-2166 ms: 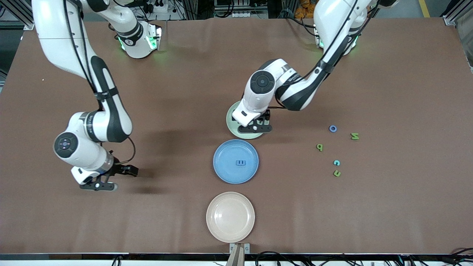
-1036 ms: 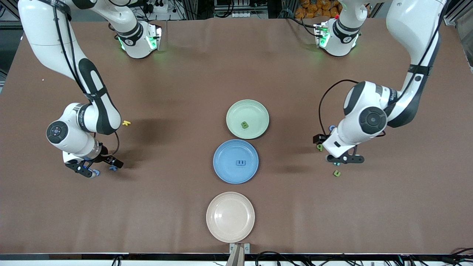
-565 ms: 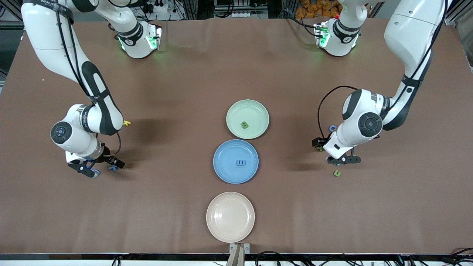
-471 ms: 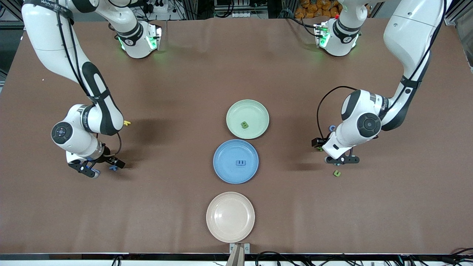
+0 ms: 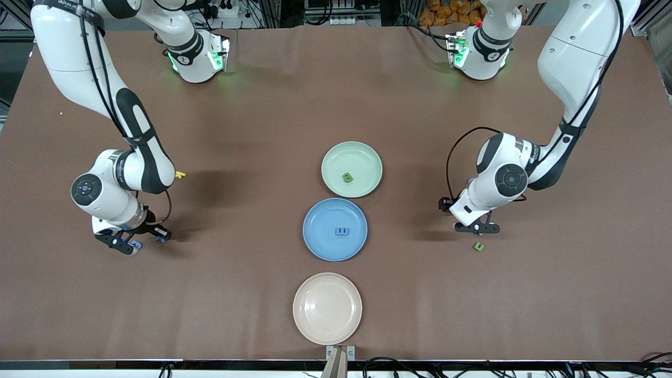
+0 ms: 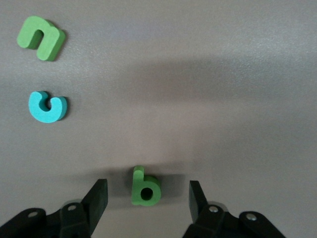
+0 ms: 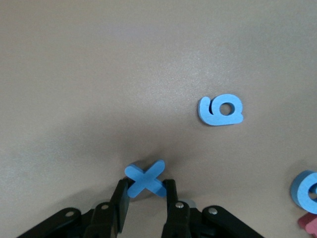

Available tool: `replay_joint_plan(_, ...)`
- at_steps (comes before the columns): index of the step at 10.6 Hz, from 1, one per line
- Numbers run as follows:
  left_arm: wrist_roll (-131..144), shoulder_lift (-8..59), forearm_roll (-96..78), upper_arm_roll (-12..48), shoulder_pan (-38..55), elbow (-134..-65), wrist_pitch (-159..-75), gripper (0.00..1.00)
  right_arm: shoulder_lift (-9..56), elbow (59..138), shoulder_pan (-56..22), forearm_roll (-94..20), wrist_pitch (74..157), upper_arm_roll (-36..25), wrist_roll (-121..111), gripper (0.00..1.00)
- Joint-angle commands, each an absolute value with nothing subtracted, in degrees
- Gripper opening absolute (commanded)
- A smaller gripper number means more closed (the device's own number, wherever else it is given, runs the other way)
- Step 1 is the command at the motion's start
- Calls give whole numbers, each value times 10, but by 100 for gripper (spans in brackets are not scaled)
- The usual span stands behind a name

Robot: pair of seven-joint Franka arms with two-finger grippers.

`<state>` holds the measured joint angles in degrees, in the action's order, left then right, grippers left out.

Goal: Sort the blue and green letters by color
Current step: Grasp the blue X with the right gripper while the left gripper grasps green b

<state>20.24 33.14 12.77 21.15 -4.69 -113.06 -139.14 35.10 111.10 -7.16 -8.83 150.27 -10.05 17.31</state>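
My right gripper [image 7: 145,191] is shut on a blue X letter [image 7: 145,180], down at the table toward the right arm's end [image 5: 163,239]. Two more blue letters [image 7: 220,110] [image 7: 308,191] lie beside it. My left gripper [image 6: 147,192] is open, low over the table toward the left arm's end [image 5: 450,208]. A green b letter [image 6: 145,187] lies between its fingers with a gap on each side. Close by lie a light blue c [image 6: 47,106] and a green n [image 6: 41,38] [image 5: 478,245]. One green letter [image 5: 346,177] sits on the green plate [image 5: 363,157], one blue letter [image 5: 342,231] on the blue plate [image 5: 321,245].
A beige plate [image 5: 327,308] stands nearest the front camera, in line with the other two plates. A small yellow letter [image 5: 180,175] lies beside the right arm. A pink letter [image 7: 309,224] lies by the blue ones.
The right gripper has shut on the blue X. The left gripper has moved away from the plates to over the green b, and its jaws have narrowed.
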Motion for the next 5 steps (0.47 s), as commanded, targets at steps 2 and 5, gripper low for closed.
replay_joint_plan(2, 212, 331, 146, 214, -47, -1137, -1401, 67, 353, 1087, -81, -78, 1497, -97, 172, 0)
replay_joint_plan(5, 211, 331, 147, 214, -47, -1141, -1401, 50, 348, 1050, -117, -53, 1434, -96, 165, 0)
